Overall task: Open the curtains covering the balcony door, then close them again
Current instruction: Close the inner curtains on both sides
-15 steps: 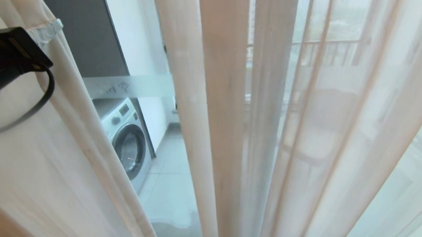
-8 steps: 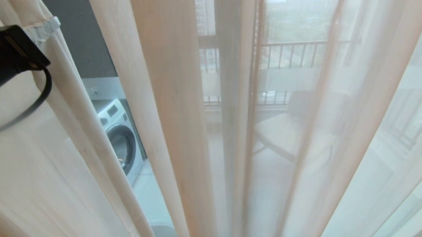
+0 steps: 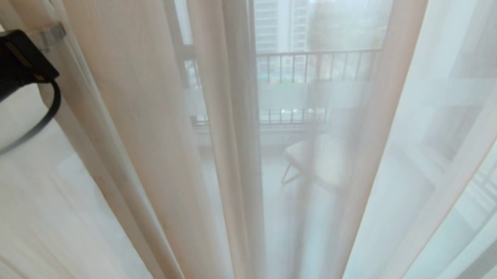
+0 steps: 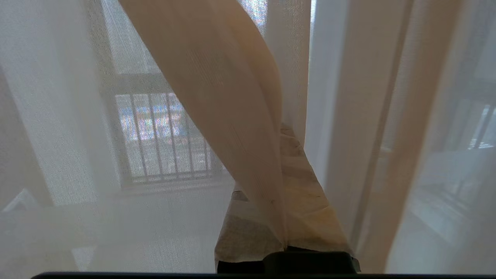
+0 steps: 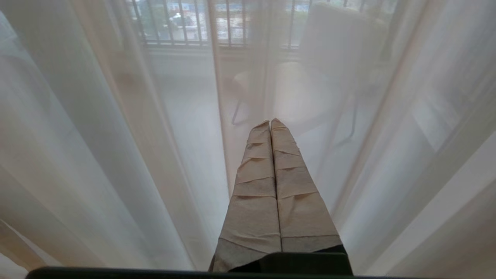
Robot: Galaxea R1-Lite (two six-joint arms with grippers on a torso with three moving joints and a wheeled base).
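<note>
Thin cream-white sheer curtains (image 3: 145, 119) hang in folds across the whole head view. Through them I make out the balcony door's frosted strip (image 3: 297, 95) and a dark frame post (image 3: 179, 54). My left gripper (image 3: 49, 34) is at the upper left, its black wrist in front of the fabric. In the left wrist view that gripper (image 4: 287, 133) is shut on a fold of the sheer curtain (image 4: 232, 116), which runs down between its tape-wrapped fingers (image 4: 310, 193). My right gripper (image 5: 270, 122) is shut and empty, just in front of the sheers (image 5: 116, 135).
Behind the sheers lie the balcony railing (image 3: 317, 65), a pale chair (image 3: 317, 161) on the balcony floor, and tall buildings beyond. A black cable (image 3: 39, 125) loops under my left wrist. Curtain folds hang close on every side.
The whole view has shifted left, so the camera has moved right. The open gap showing the washing machine narrowed and is now covered by sheer fabric. My left gripper kept its hold.
</note>
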